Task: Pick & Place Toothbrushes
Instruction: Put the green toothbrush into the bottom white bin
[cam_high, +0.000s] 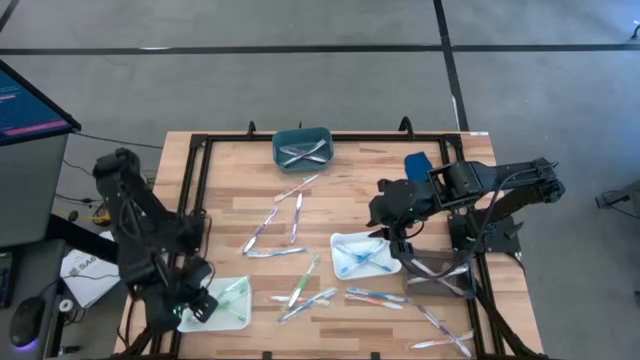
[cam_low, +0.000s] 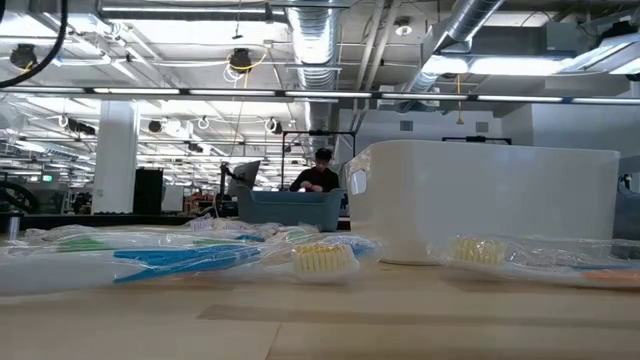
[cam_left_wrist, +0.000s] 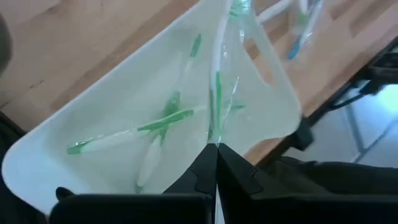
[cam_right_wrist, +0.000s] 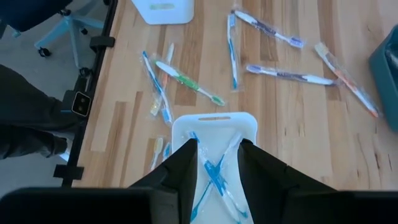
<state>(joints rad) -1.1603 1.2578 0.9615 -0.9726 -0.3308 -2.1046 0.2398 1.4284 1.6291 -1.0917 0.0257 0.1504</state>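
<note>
Counting four trays (cam_high: 303, 133), many toothbrushes (cam_high: 297, 218); left gripper (cam_high: 197, 300) lower left pressed together, right gripper (cam_high: 390, 243) slightly apart.

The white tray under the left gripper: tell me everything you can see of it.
The white tray is a shallow rectangular tub of smooth, slightly translucent white plastic with rounded corners and a handle slot in one end wall. It sits flat at the table's front-left corner, near the edge. Inside lie several green-and-white toothbrushes in clear wrappers, crossing one another. The left gripper hangs over it, fingers shut on a wrapped toothbrush whose far end reaches over the tray. More toothbrushes lie on the wood beside it.
</note>
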